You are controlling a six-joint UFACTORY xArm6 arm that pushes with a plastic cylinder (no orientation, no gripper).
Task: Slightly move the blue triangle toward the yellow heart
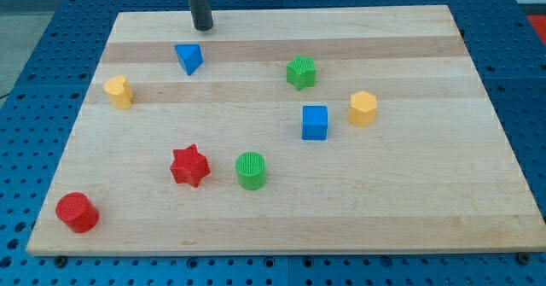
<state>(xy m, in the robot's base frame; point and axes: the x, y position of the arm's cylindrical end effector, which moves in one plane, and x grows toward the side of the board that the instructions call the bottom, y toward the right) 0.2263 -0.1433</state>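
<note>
The blue triangle (189,59) lies near the view's top left on the wooden board (281,192). The yellow heart (119,91) lies to its lower left, near the board's left edge. My tip (202,27) is the lower end of a dark rod at the view's top. It stands just above and slightly right of the blue triangle, with a small gap between them.
A green star-like block (301,72), a blue cube (315,122) and a yellow hexagon (363,108) lie right of centre. A red star (189,166), a green cylinder (251,170) and a red cylinder (77,213) lie lower left.
</note>
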